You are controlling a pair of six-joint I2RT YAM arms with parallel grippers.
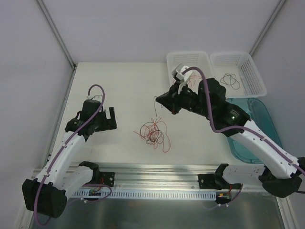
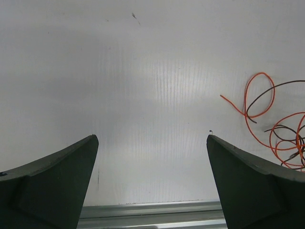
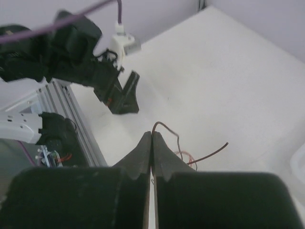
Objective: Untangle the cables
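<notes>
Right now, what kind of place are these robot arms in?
Most likely a robot lab test bench: a bare white table walled by plain panels, a left arm and right arm bolted to a metal rail, with plastic baskets and tangled thin wires.

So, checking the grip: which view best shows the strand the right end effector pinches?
Right wrist: the right end effector is shut on the dark strand at its tips. Top view shows it only as a faint hanging line; left wrist shows only the tangle.

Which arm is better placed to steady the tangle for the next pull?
Left. The left gripper is open, empty, beside the tangle; the right gripper is shut on a dark strand.
</notes>
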